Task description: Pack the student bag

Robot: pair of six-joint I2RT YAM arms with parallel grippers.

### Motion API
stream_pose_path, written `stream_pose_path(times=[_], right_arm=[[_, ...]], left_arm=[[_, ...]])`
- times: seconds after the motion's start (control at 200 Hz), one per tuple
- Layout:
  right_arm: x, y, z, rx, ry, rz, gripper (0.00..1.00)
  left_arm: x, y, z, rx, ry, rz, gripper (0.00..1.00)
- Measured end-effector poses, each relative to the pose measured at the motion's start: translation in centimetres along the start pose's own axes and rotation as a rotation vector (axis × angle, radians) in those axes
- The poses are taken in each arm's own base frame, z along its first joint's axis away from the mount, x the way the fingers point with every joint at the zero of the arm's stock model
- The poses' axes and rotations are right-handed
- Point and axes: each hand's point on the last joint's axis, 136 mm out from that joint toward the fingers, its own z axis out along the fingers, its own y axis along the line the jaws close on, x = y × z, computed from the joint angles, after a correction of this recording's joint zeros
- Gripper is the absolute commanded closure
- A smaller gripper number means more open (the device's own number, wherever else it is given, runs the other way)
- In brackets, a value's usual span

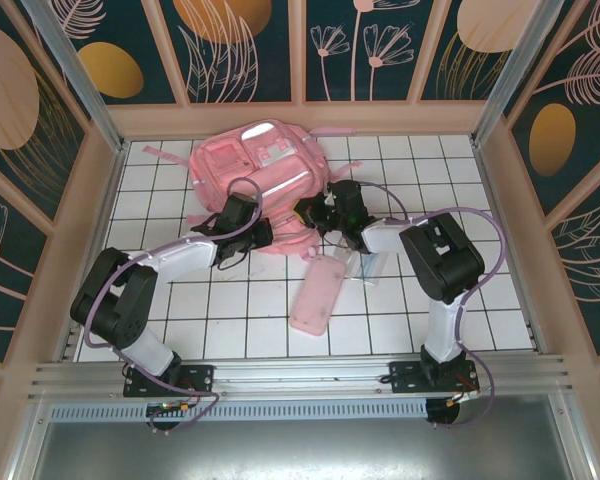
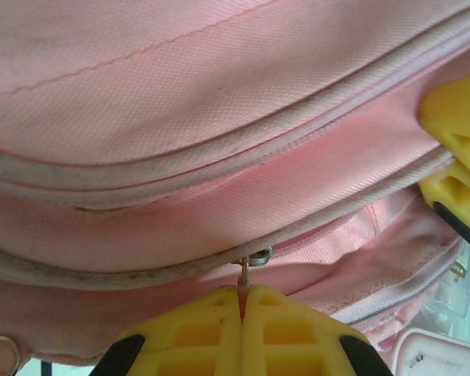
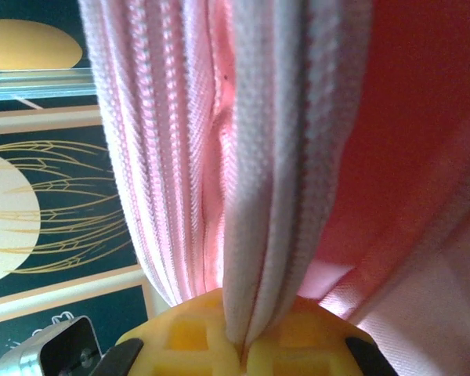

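View from above: the student bag (image 1: 265, 170) is lying flat at the far middle of the white tiled table (image 1: 230, 335), pockets facing up, and you are seeing both arms converging on its near edge.

Your left arm is folding its elbow out toward the left wall and stretching its forearm rightward and away, bringing the left gripper (image 1: 260, 236) against the bag's near left side. Your right arm is holding its elbow high on the right and angling its forearm leftward, setting the right gripper (image 1: 322, 216) at the bag's near right side, close to the other one.

Left wrist view: the yellow fingers are pressing together, pinching the thin metal zipper pull (image 2: 245, 272) that is hanging from a piped seam. The right gripper's yellow fingers (image 2: 457, 133) are showing at the right edge, against the same seam.

Right wrist view: the fingers are pressing together on a doubled strip of pink zipper tape (image 3: 270, 196), which is rising straight up from the pinch.

A flat pink pencil case (image 1: 318, 291) is lying tilted on the tiles, just nearer than the bag.
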Motion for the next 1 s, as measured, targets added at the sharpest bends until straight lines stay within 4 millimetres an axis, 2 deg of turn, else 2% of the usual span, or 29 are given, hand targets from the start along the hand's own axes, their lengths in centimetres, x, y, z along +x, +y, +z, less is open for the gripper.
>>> stream_pose_path(times=[0.21,0.335,0.54,0.625,0.725,0.876,1.001], right_arm=[[-0.7,2.0,-1.1,-0.039,-0.020,-0.019,1.00],[-1.0,2.0,-1.4,-0.037,-0.020,-0.021,1.00],[-1.7,1.9,-1.5,-0.020,-0.027,-0.027,1.00],[-1.6,1.7,-1.5,-0.011,-0.020,-0.022,1.00],[-1.7,1.7,-1.5,-0.007,-0.019,-0.026,1.00],[-1.6,1.7,-1.6,-0.008,-0.007,-0.036,1.00],[-1.3,2.0,-1.6,-0.013,0.012,-0.051,1.00]], left_arm=[[-1.1,-1.0,-1.7,0.033,-0.042,0.000,1.00],[-0.8,-0.8,-2.1,0.040,-0.033,-0.009,1.00],[1.0,2.0,-2.0,-0.009,-0.001,-0.066,1.00],[1.1,2.4,-2.2,-0.018,-0.012,-0.072,1.00],[0.3,2.9,-2.7,-0.035,-0.041,-0.076,1.00],[-1.8,6.2,-3.4,-0.102,-0.091,-0.100,1.00],[-3.4,7.4,-3.6,-0.136,-0.112,-0.073,1.00]])
